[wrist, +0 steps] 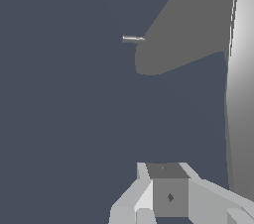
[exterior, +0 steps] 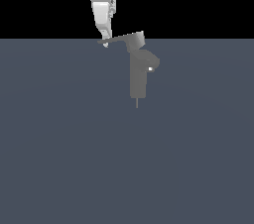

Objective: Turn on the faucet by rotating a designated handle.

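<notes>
One white arm comes down from the top of the exterior view, and its tool point(exterior: 105, 43) sits at the far tip of the handle point(exterior: 121, 39), on the exterior view's left of the faucet point(exterior: 138, 77). The handle is a thin flat grey blade reaching sideways from a blocky cap on top of the faucet's column. Contact between tool and blade looks likely, but whether the fingers are spread or pressed together cannot be told from either view. The faucet stands upright near the middle of the dark blue-grey desk point(exterior: 59, 158), its short rounded spout point(exterior: 151, 64) with a white dot facing the exterior view's right. In the wrist view the handle point(wrist: 188, 25) shows as a grey shape along the right edge, beside the tool point(wrist: 168, 198)
</notes>
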`<act>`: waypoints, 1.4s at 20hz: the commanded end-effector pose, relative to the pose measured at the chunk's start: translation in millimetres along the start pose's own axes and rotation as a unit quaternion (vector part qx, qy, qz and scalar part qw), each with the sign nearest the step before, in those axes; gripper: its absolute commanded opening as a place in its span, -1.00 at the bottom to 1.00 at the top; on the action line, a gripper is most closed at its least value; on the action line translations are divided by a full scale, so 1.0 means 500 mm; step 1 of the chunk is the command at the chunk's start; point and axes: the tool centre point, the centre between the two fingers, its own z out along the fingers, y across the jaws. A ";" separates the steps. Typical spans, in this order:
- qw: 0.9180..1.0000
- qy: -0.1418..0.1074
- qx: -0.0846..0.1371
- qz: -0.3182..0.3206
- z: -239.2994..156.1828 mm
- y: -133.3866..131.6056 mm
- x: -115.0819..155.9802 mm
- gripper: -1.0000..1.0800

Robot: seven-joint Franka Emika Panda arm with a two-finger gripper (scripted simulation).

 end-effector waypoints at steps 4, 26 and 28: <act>1.000 0.000 0.000 0.000 0.000 0.018 -0.001 -1.00; 1.000 0.000 0.000 0.000 0.000 0.102 -0.004 -1.00; 1.000 0.000 0.000 0.000 0.000 0.110 -0.004 -1.00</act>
